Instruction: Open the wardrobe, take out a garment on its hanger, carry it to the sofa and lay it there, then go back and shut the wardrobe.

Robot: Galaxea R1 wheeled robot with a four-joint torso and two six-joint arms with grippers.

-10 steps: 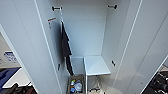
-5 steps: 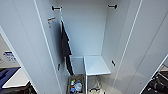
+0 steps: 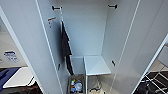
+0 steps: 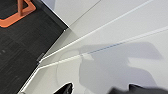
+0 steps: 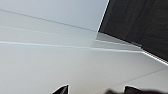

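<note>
Looking down from the head camera, I see the wardrobe (image 3: 85, 37) with both doors swung wide and only a dark garment (image 3: 66, 47) hanging at the left end of the rail; the orange hoodie and its hanger are nowhere inside, and I can make out no sofa, so I judge we are at the closing step. A white shelf (image 3: 96, 65) and a box of clutter (image 3: 75, 86) sit low inside, clear of the door paths. My worry is the dark garment: it hangs near the left door's hinge side and could get pinched as that door shuts.

On the left wrist camera, white door panels and their edges lie close to the left gripper (image 4: 100, 90), with dark carpet (image 4: 17, 50) beyond. Its fingers are spread fully open.

On the right wrist camera, the right gripper (image 5: 96, 90) is likewise just beside a white panel, spread fully open. Room is tight on both sides; a careless swing could scrape a door edge.
</note>
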